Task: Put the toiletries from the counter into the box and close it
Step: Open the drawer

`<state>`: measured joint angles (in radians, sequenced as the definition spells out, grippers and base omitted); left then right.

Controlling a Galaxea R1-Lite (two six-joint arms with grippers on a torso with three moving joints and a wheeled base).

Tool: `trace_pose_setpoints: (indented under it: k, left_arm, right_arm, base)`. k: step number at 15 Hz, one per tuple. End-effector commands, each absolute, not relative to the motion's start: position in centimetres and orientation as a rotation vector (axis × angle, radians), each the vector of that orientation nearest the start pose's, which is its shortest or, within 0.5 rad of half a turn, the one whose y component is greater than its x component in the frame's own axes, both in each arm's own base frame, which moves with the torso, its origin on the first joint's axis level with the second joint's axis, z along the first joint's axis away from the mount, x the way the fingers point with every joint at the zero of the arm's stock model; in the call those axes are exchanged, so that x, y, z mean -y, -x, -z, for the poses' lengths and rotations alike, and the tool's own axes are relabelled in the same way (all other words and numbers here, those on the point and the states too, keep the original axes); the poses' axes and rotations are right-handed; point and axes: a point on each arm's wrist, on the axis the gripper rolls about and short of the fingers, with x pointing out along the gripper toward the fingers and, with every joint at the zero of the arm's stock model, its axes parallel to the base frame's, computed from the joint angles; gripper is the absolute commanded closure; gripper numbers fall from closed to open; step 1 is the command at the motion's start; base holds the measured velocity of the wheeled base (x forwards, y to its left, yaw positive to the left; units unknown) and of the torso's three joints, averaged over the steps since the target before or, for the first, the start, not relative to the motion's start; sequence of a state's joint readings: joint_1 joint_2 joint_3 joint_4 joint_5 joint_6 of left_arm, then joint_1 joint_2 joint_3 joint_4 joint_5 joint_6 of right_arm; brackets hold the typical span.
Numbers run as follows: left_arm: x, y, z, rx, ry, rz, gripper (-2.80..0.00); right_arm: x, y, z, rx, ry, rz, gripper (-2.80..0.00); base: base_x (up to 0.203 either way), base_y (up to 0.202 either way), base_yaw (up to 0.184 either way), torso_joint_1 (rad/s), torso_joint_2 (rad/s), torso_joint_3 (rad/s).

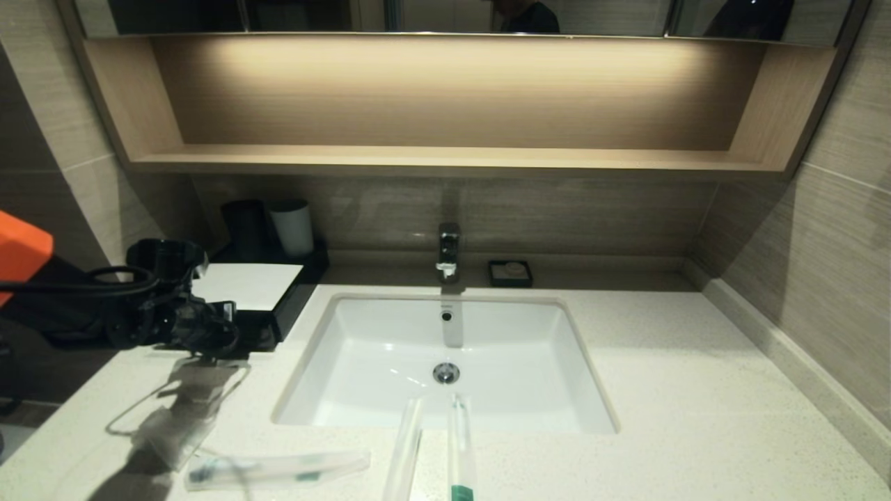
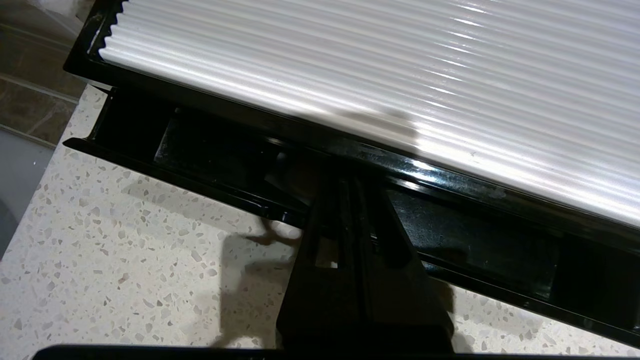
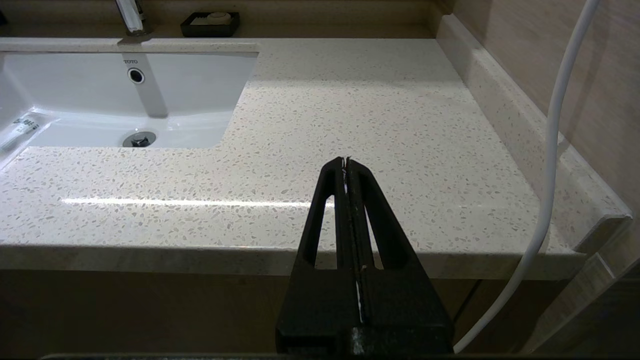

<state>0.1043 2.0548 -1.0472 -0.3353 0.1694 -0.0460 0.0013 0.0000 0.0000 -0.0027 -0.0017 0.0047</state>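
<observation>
The box (image 1: pixel 254 285), black with a white ribbed top panel (image 2: pixel 400 65), stands at the counter's (image 1: pixel 661 390) back left. Its front drawer (image 2: pixel 475 235) is pulled out a little, dark inside. My left gripper (image 1: pixel 219 334) is shut, and its tips (image 2: pixel 345 182) reach over the drawer's front wall by the handle notch, with nothing seen between the fingers. Three clear sleeves lie near the front edge: one (image 1: pixel 278 470) flat on the left, two (image 1: pixel 405 449) (image 1: pixel 459 445) pointing at the sink. A translucent sachet (image 1: pixel 170 424) lies in front of the box. My right gripper (image 3: pixel 346 161) is shut and empty above the counter's front right edge.
The white sink basin (image 1: pixel 445 362) with its tap (image 1: pixel 449 250) fills the middle. A black cup (image 1: pixel 243 223) and a white cup (image 1: pixel 292 226) stand behind the box. A small black square dish (image 1: pixel 510 273) sits by the back wall. A white cable (image 3: pixel 555 150) hangs at the right.
</observation>
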Motion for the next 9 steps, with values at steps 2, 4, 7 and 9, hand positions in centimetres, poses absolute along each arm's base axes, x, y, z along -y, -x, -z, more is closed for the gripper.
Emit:
trace_pose_setpoints:
  k: [2,4,7,9]
  left_arm:
    - [-4.27,-37.62,-9.06,-0.672,0.021,-0.280,0.00]
    - [-4.27,-37.66,-8.90,-0.676,0.021,-0.279,0.00]
    - [-4.28,-37.75,-8.70,-0.680,0.020,-0.279,0.00]
    - [-4.28,-37.74,-8.69,-0.681,0.020,-0.279,0.00]
  right_arm:
    - [0.01,2.27,-7.54,0.002,-0.005,0.000,0.00]
    - [0.01,2.27,-7.54,0.002,-0.005,0.000,0.00]
    - [0.01,2.27,-7.54,0.002,-0.005,0.000,0.00]
    - [0.01,2.27,-7.54,0.002,-0.005,0.000,0.00]
  base:
    - [0.000,0.000,0.000,0.000,0.00,0.000]
    - [0.000,0.000,0.000,0.000,0.00,0.000]
    - [0.000,0.000,0.000,0.000,0.00,0.000]
    - [0.000,0.000,0.000,0.000,0.00,0.000]
